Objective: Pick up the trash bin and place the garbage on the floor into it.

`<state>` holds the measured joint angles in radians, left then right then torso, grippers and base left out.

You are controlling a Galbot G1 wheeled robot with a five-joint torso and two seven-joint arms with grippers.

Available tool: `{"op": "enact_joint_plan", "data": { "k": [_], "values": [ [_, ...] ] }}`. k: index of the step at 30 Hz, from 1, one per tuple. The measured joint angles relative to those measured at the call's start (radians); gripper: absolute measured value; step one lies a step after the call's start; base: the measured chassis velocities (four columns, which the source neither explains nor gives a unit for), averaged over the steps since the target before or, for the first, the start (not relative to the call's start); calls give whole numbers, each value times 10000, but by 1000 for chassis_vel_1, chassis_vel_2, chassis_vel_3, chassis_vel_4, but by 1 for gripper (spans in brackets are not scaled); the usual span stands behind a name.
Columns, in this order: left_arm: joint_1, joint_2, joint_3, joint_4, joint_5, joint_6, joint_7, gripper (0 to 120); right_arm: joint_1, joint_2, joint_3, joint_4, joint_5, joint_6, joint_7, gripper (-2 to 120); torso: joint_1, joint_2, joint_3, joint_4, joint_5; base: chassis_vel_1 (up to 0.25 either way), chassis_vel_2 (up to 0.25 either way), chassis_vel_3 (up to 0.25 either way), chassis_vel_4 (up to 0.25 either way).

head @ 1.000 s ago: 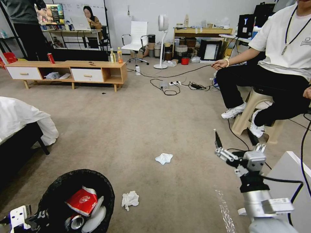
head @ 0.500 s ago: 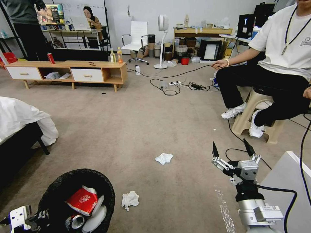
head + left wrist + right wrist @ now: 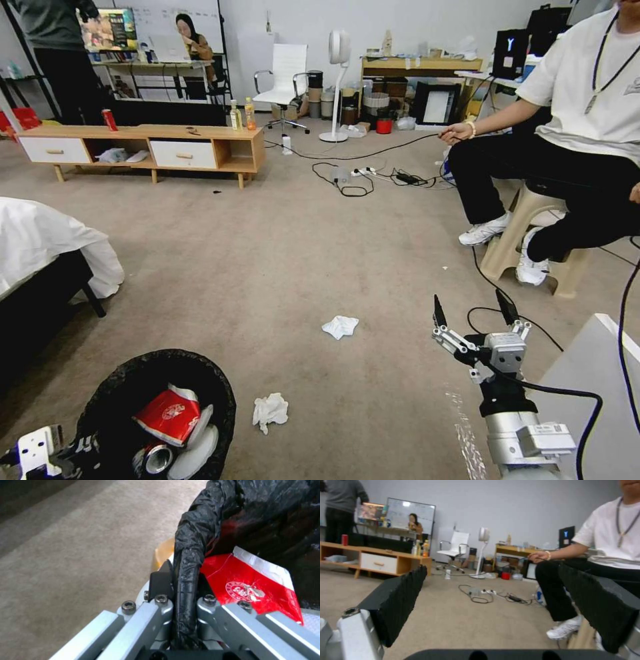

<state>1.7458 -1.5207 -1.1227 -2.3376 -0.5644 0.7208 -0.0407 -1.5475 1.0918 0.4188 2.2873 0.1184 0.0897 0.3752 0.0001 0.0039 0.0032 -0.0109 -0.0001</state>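
Trash bin (image 3: 160,413) sits at the lower left of the head view, its black-lined rim pinched between the left gripper's (image 3: 185,590) jaws. Inside already: one red snack packet (image 3: 170,415) and one crushed can (image 3: 155,459). Right gripper (image 3: 473,313) hovers at lower right, jaws spread wide and empty. Two crumpled tissues lie on the floor: the far tissue (image 3: 340,327) left of those open jaws (and closest to them), the near tissue (image 3: 270,410) just beside the bin.
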Motion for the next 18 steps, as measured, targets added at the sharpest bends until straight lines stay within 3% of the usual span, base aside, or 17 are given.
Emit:
{"op": "enact_joint_plan", "data": {
  "k": [18],
  "values": [
    [111, 3, -160, -46, -33, 0, -1, 3, 225, -76, -126, -139, 114, 32, -17, 100, -1, 0, 0, 1, 0, 50, 53, 58, 60]
  ]
}}
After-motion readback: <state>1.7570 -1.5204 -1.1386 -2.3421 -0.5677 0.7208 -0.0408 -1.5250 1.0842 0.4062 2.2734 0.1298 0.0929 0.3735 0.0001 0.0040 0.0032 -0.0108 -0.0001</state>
